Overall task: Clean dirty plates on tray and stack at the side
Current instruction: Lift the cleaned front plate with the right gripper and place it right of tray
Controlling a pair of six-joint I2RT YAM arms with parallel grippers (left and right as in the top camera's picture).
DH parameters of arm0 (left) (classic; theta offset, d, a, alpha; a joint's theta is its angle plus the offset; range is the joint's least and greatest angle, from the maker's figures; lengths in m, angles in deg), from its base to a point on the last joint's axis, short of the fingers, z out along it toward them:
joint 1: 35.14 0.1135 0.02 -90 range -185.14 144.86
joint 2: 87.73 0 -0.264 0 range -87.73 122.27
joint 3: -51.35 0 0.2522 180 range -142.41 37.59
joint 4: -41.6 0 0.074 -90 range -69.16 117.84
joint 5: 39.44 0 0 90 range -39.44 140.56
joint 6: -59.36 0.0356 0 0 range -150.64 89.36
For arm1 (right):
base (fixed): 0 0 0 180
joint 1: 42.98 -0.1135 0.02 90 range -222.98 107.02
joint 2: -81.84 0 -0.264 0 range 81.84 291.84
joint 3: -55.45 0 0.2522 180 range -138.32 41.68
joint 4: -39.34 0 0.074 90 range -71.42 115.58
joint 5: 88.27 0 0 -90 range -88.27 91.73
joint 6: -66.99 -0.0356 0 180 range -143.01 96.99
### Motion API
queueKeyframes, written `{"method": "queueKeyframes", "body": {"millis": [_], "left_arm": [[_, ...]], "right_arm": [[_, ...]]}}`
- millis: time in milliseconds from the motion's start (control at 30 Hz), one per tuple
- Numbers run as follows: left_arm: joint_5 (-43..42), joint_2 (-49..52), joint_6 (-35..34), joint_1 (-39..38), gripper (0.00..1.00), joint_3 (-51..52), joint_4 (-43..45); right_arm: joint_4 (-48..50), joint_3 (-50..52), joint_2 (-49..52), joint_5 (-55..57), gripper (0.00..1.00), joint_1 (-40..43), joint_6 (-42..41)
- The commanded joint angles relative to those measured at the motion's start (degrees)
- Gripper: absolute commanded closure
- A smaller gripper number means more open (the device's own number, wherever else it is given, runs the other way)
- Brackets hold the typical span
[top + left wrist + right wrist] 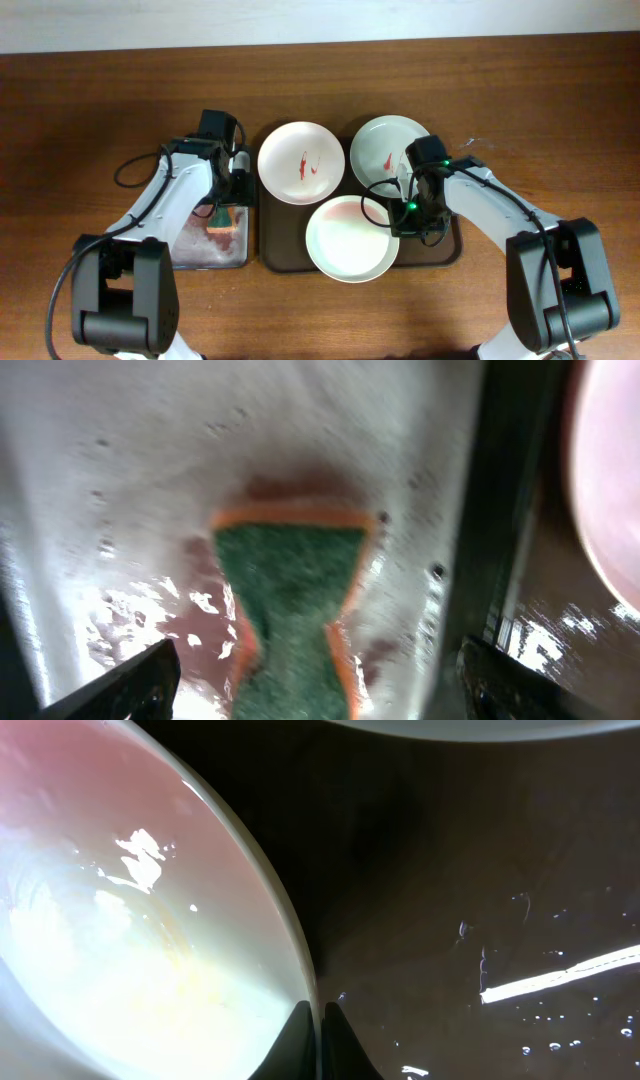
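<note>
Detail of a rim grasp. The round shallow white plate with a wet pink film (350, 240) lies at the near edge of the large dark brown rectangular tray (280, 255), in front of the red-smeared white round plate (302, 162) and the red-smeared pale mint-white round plate (378, 150). The right gripper (320, 1032) is clenched on its right rim. The left gripper (320, 695) hangs released, jaws wide, over the green-and-orange sponge (290, 590) in the grey metal tray (120, 480). The held plate is probably rigid, light, breakable and slick (a shallow pinch may slip), so grip deep on the lip and lift level.

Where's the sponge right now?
Overhead view, left side: the sponge lies in the grey metal tray, directly under the left end effector, beside the brown tray.
</note>
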Motion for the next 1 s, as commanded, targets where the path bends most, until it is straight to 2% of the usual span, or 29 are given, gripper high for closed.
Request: {"method": "queueKeyframes", "body": {"millis": [0,200,367,533,633,967], "left_arm": [[-4.79,-0.07,0.09,0.09,0.09,-0.76,-0.7],[-4.92,-0.07,0.09,0.09,0.06,-0.76,-0.9],[-4.92,-0.07,0.09,0.09,0.02,-0.76,-0.87],[-4.92,-0.07,0.09,0.09,0.02,-0.76,-0.87],[-4.92,-0.07,0.09,0.09,0.02,-0.76,-0.87],[-4.92,-0.07,0.09,0.11,0.02,-0.76,-0.9]], "right_arm": [[0.22,0.35,0.26,1.38,0.96,-0.26,1.31],[-0.02,0.35,-6.4,3.04,0.96,-0.26,1.44],[-0.76,0.35,-17.18,16.02,0.96,-0.26,0.92],[0.5,-0.5,-22.32,26.99,0.96,-1.11,0.74],[0.57,-3.08,-22.51,33.33,0.96,-6.49,0.79],[5.51,-3.3,-22.49,73.29,0.96,-28.61,0.83]]}}
